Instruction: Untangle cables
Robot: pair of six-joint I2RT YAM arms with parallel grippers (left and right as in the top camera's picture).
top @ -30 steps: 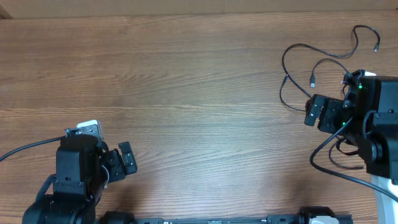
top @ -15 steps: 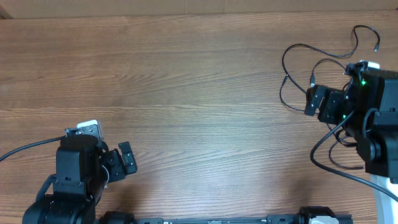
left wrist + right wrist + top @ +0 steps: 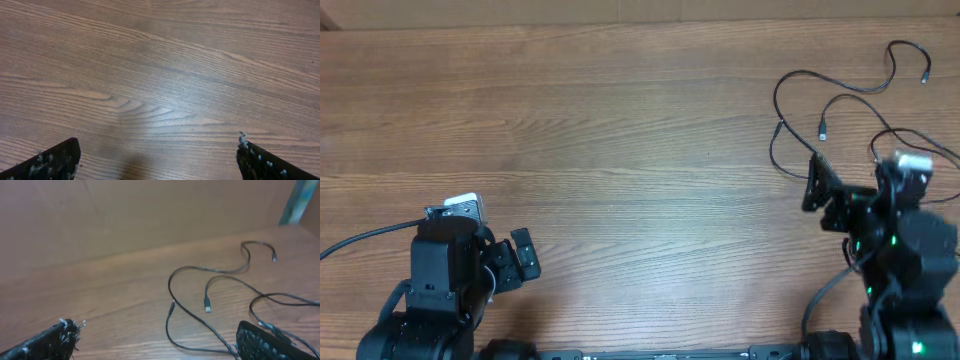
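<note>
Thin black cables (image 3: 840, 95) lie looped and crossed on the wooden table at the far right, with small plug ends (image 3: 823, 130) showing. In the right wrist view the cables (image 3: 210, 280) lie ahead of the jaws, one plug (image 3: 207, 304) near the middle. My right gripper (image 3: 817, 185) is open and empty, just at the near edge of the tangle; its fingertips (image 3: 155, 340) frame a cable loop without holding it. My left gripper (image 3: 525, 255) is open and empty at the near left, far from the cables; its wrist view (image 3: 157, 160) shows only bare wood.
The wooden table (image 3: 620, 150) stretches between the two arms. A brown wall (image 3: 125, 215) stands behind the table's far edge. Thick black arm wiring (image 3: 360, 240) trails off the left arm.
The right arm has swung and tilted: its gripper moved a little toward the cables, and its body shifted down toward the near edge. The left arm has not moved.
</note>
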